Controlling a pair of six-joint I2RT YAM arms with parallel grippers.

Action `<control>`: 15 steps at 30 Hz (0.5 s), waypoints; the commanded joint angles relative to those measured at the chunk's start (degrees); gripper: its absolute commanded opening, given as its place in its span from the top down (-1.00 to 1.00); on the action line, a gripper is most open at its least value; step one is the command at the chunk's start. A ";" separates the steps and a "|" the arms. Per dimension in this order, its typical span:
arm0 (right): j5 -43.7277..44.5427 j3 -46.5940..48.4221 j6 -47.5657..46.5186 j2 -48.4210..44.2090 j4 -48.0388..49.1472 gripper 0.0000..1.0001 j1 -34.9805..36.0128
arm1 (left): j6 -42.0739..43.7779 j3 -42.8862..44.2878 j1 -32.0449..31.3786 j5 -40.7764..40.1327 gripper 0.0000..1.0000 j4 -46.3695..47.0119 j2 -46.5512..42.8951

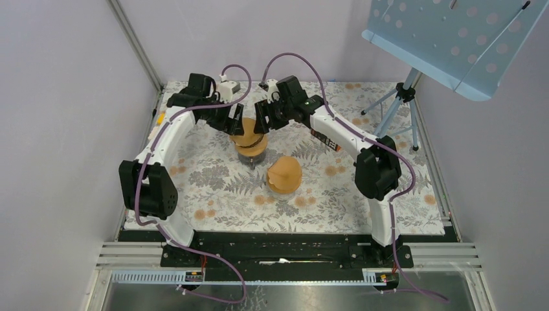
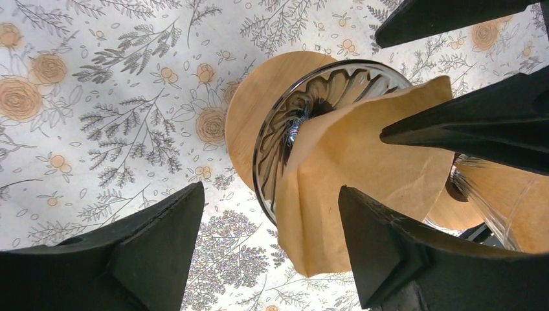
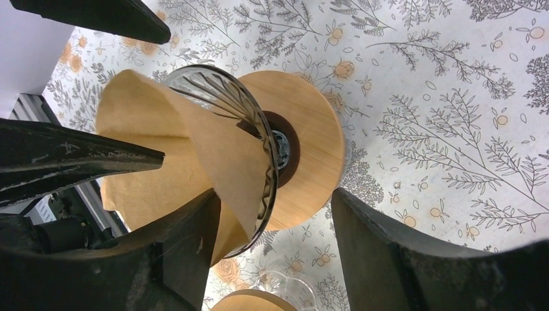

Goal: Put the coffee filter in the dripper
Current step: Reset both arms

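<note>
Floral tablecloth (image 1: 213, 194), filter (image 2: 362, 175) in dripper (image 2: 324, 84), tripod (image 1: 398, 107) overhead only

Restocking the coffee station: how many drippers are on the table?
2. One dripper stands at the back with a paper filter partly in it; the second dripper sits just nearer, to its right. None seems hidden.

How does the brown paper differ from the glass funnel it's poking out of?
The coffee filter is opaque tan paper, smooth with one fold; the dripper is clear ribbed glass on a round wooden collar. The filter sits crooked, overhanging one side of the rim; the dripper stands upright. Both are cone-shaped.
</note>
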 commanded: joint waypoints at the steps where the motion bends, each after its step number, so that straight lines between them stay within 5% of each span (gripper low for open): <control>1: -2.21 3.21 0.11 -5.16 -0.14 -0.42 -0.48 | 1.20 3.67 1.03 1.68 -0.64 -0.07 -3.82; 15: -2.67 0.95 -2.79 -14.06 -1.11 -0.58 -3.64 | 1.62 5.14 3.42 2.01 -0.74 3.15 -10.04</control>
